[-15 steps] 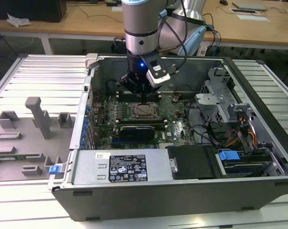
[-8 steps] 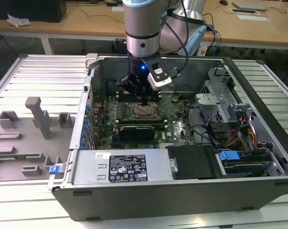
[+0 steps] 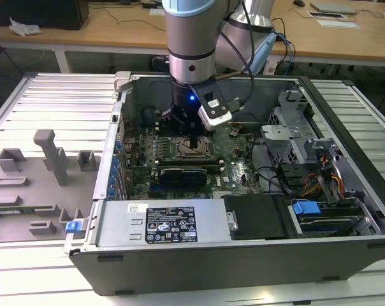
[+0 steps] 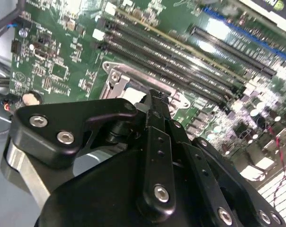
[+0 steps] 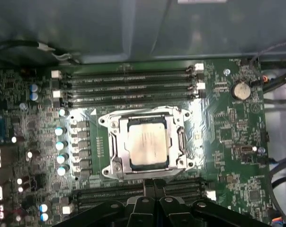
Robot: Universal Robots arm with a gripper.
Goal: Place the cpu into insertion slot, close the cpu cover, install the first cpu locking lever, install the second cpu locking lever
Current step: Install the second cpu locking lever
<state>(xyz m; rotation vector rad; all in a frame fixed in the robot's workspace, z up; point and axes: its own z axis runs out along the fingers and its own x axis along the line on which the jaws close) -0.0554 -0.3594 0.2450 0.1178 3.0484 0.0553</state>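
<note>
The arm is hanging straight down into the open computer case (image 3: 345, 115), and the gripper (image 5: 155, 182) is hovering just over the near edge of the insertion slot (image 5: 115, 163) on the green motherboard (image 5: 228, 142). In the first wrist view the fingers look pressed together with nothing between them; they are grasping no part.

The cpu (image 5: 147, 144) is already sitting flat in the socket, pale metal top up, and the cpu cover (image 5: 177, 118) is lying as a silver frame around it. I'd judge that chip light, stiff and fragile, best held by its outer edges; the frame is thin springy metal, better pushed than pinched.

Faint print is showing on the chip's lid, too blurred for me to read. The power supply (image 3: 173, 220) is wearing a black-and-white label, equally unreadable from here.
</note>
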